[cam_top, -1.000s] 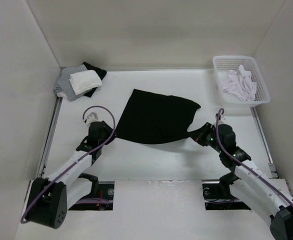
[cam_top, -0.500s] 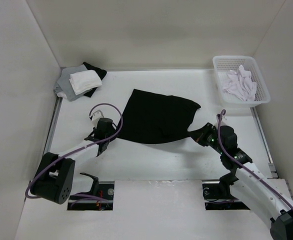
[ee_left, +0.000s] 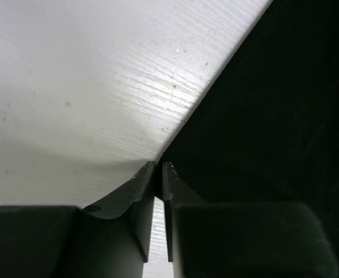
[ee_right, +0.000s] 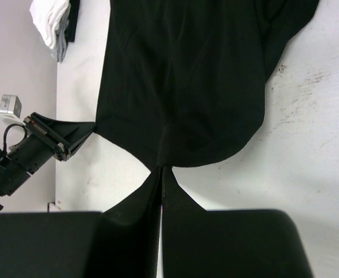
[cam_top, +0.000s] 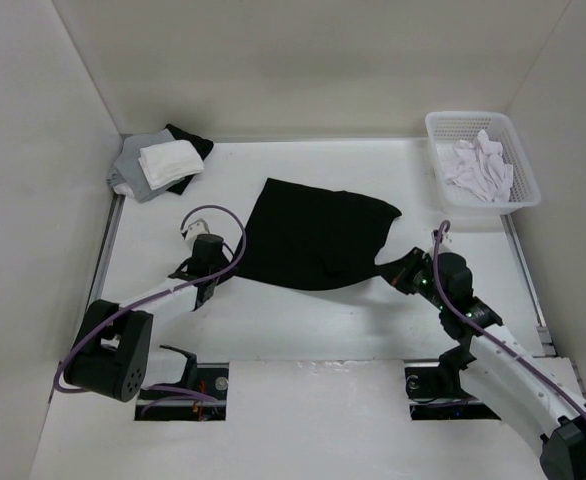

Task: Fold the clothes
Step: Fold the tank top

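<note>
While the black tank top [cam_top: 318, 238] lies spread on the table [cam_top: 293, 320], left gripper [ee_left: 158, 169] is closing on its near edge and right gripper [ee_right: 161, 169] clamps it.

Top external view: taken from above and behind both arm bases, looking down and forward over the whole white wood-grain table [cam_top: 303, 320], from far off, with walls on three sides included. Left wrist view: set just behind the left gripper [ee_left: 158, 167] and aimed along its fingers, very close to the tabletop. Only bare board and one edge of the thin black sleeveless tank top [ee_left: 273, 116] are framed. Right wrist view: set behind the right gripper [ee_right: 161, 169], looking leftward across the table, with most of the garment framed. The tank top is shared by all three views. The left gripper and the folded grey, white and black cloth pile [ee_right: 51, 23] are shared by the right wrist and top views.
</note>
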Controlling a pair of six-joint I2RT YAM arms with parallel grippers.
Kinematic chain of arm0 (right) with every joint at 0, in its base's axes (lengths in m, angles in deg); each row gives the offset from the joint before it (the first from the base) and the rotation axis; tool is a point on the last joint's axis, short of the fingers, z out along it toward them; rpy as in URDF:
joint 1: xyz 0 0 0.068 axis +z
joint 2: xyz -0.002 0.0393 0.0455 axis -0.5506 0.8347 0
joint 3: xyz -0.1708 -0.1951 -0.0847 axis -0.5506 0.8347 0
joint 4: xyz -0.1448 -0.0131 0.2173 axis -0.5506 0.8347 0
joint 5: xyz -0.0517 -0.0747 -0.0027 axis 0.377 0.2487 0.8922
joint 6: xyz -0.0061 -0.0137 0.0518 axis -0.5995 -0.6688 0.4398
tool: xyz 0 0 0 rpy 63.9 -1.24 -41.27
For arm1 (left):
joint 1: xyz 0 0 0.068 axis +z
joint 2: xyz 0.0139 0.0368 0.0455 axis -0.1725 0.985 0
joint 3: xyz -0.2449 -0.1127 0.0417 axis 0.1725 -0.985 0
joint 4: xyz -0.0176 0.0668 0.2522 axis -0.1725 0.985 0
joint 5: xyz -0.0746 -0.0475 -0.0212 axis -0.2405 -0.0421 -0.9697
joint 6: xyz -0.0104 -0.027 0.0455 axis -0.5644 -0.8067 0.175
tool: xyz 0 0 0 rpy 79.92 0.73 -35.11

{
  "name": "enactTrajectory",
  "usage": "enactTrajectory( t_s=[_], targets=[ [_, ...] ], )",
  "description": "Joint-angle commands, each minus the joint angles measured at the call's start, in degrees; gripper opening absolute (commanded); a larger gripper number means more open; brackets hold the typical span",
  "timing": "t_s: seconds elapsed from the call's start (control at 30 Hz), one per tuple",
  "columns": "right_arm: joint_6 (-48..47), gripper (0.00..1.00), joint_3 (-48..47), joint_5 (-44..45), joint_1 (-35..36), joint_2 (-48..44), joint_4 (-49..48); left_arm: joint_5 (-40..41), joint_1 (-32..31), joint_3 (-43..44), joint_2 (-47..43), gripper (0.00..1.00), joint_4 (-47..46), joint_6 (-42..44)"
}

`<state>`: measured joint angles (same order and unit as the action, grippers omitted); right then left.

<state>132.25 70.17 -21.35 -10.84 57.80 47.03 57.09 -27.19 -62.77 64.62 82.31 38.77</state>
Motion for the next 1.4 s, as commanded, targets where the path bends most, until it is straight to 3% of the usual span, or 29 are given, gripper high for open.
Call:
enactTrajectory(
  t_s=[0.0,0.13,0.27,0.43,0.57,0.83,0.93,1.03,1.13,1.37],
  targets=[
    [0.06,0.02,-2.24,0.08,0.33,0.20,-4.07,-2.60,0.78,0.12,-1.55,0.05,-0.86,0.19],
    [-0.47,0.02,-4.25,0.17,0.41,0.72,-3.64,-5.05,1.39,0.81,-8.56,0.00,1.16,-2.97],
    [-1.96,0.01,-11.09,0.87,0.41,-1.29,0.39,-6.65,1.05,6.34,-21.91,0.00,6.60,-6.58],
    [-7.58,0.00,-28.82,7.36,1.11,-4.29,11.55,-3.31,-0.54,20.39,-35.99,0.00,13.11,-6.67],
    [-12.76,0.00,-46.40,14.30,4.18,-2.80,18.32,0.47,-2.21,32.08,-40.49,0.00,13.65,-4.92],
    [-23.14,0.00,-86.83,27.58,18.41,8.44,29.32,2.67,-1.33,54.59,-37.33,0.00,11.80,-0.61],
    [-25.42,0.00,-94.68,30.13,23.95,12.93,30.38,2.32,-0.63,60.39,-35.05,0.00,11.71,-0.26],
    [-27.19,0.00,-96.54,31.98,27.21,16.88,29.94,2.41,0.25,62.78,-32.76,0.00,11.71,0.36],
    [-27.02,0.00,-95.58,29.54,23.64,21.54,29.50,2.50,0.51,61.04,-29.69,0.00,11.10,0.71],
    [-17.27,0.00,-86.97,6.87,2.63,34.36,22.92,-0.92,5.16,49.08,-16.44,0.00,4.08,-1.39]
  ],
)
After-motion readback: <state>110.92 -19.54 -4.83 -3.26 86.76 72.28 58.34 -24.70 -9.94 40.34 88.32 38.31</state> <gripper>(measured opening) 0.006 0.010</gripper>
